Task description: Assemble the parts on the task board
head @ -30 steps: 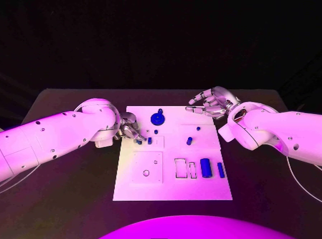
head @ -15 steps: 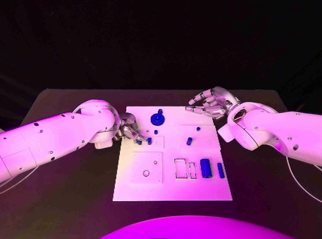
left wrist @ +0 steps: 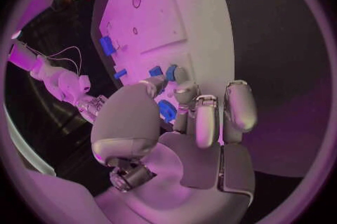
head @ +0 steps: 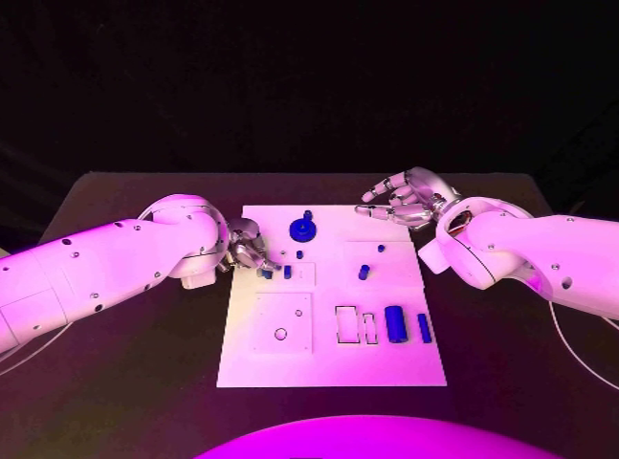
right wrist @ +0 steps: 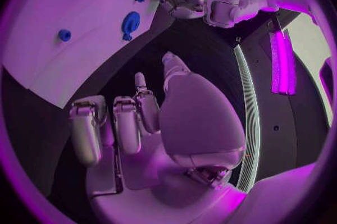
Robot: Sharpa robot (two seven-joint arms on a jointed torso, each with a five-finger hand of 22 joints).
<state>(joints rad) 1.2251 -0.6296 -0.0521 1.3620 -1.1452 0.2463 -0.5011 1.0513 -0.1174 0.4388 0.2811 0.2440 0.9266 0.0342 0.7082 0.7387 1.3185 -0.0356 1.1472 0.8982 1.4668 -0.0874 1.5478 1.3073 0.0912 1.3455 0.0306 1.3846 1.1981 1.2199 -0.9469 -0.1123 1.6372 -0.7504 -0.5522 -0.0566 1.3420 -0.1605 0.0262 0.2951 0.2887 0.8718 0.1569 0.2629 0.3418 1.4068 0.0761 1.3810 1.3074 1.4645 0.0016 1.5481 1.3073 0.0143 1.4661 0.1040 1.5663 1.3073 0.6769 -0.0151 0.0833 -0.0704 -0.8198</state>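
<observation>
The white task board [head: 254, 363] lies mid-table. My left hand [head: 247, 251] sits at its left edge, thumb and fingers closed round a small blue part [left wrist: 166, 110], also seen at the fingertips [head: 268, 273]. A short blue peg [head: 287, 271] stands just beside it. A blue gear with a peg [head: 303, 228] sits near the far edge. A blue cylinder [head: 395, 323] and a thin blue bar [head: 424, 327] lie on the right side. My right hand [head: 403, 204] hovers off the board's far right corner, fingers apart and holding nothing.
Two more small blue pegs [head: 364, 272] [head: 380, 248] stand right of centre on the board. A square inset with two holes [head: 283, 322] lies at the near left. The black table [head: 130, 382] surrounds the board. My left hand [right wrist: 184, 2] also appears across the board in the right wrist view.
My left forearm has shifted slightly, while its hand stays at the board's left edge. The right hand and the parts have not moved.
</observation>
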